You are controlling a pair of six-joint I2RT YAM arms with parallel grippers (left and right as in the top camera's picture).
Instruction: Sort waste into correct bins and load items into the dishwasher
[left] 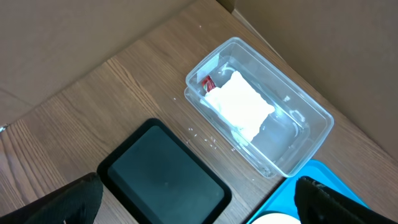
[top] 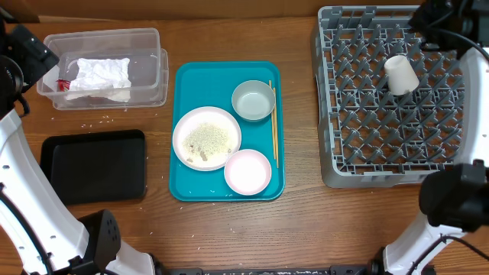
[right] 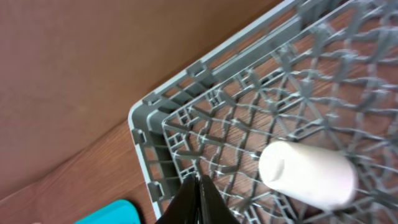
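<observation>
— What lies nearest on the wooden desk (top: 306,229)?

— On the left, the shallow black rectangular tray (top: 92,166). In the middle is the large teal serving tray (top: 183,187). On it, the smaller pinkish bowl (top: 247,171) is nearest. Behind it is the round white-pink plate (top: 180,141) with white rice-like grains (top: 208,139) on it, then the grey bowl (top: 253,100). The thin wooden chopsticks (top: 273,122) lie along the right side of this tray.

— And further away?

— Far left, the clear rectangular plastic tub (top: 149,46) holds the crumpled white paper napkin (top: 99,75) and the small red crinkled wrapper (left: 208,82). Far right, the small white cup (top: 400,74) lies on its side among the pegs of the large square grey plastic dish rack (top: 328,114).

— The grippers?

— The left gripper (left: 199,186) is wide open and empty, high above the black tray and the tub. The right gripper (right: 199,186) is closed on nothing, over the rack and apart from the cup.
</observation>
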